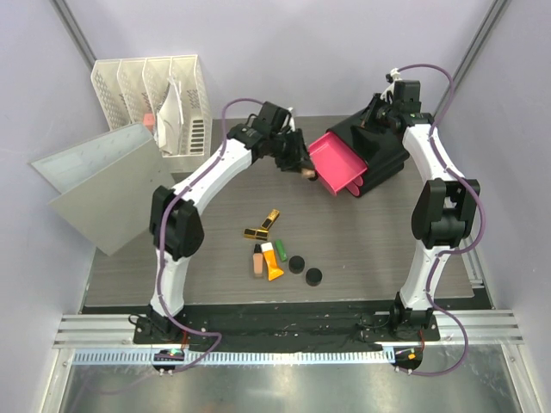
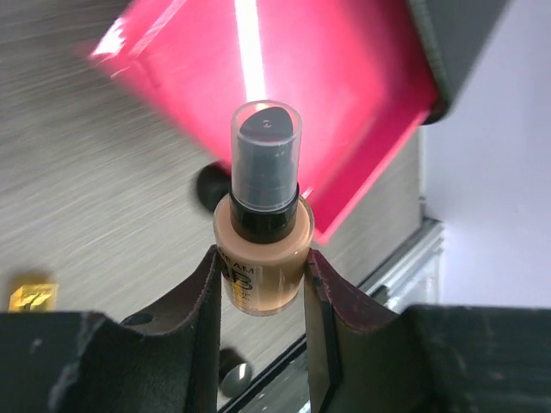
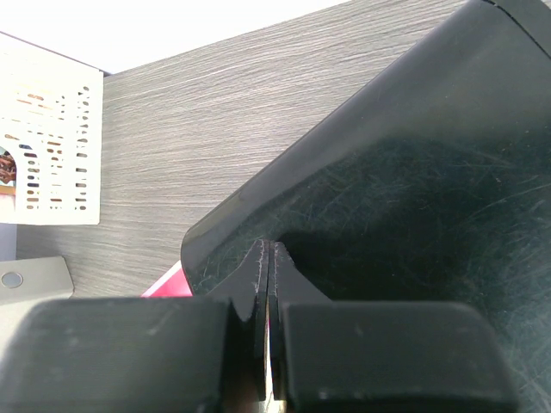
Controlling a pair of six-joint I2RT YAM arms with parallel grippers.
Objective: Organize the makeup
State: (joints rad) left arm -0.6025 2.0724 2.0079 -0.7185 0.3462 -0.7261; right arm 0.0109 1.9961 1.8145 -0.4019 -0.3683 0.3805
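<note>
- Two flat grey panels [image 1: 102,191] lie overlapping at the far left, smooth and matte, with a white perforated file rack [image 1: 155,93] standing behind them.
- The table [image 1: 189,258] is grey, with a fine wood-grain streak.
- The left gripper [image 2: 263,262] is closed on a beige foundation bottle [image 2: 263,258]. Its dark, scuffed pads clamp the round body on both sides. The bottle has a black collar and a clear domed cap, and it is held off the table, just in front of the pink drawer [image 1: 337,162].
- The rest of the makeup lies in a loose cluster mid-table:
  - Two gold-black lipsticks [image 1: 262,226], boxy and shiny, sit near each other at the top of the group.
  - Below them a second beige bottle [image 1: 257,261] lies on its side, touching the orange tube [image 1: 273,261], which tapers to a flat end.
  - A short green stick [image 1: 281,249] lies just beside the tube.
  - Two round black discs [image 1: 305,270] lie flat to the right, close together but apart.
- The pink drawer is a shallow glossy tray pulled out of the black organizer box [image 1: 385,148], which sits angled on the table.
- The right gripper [image 3: 268,258] rests against the box's smooth, finely scratched black top. Its jaws are drawn to a hairline gap; whether a thin edge is nipped between them is hard to tell.
</note>
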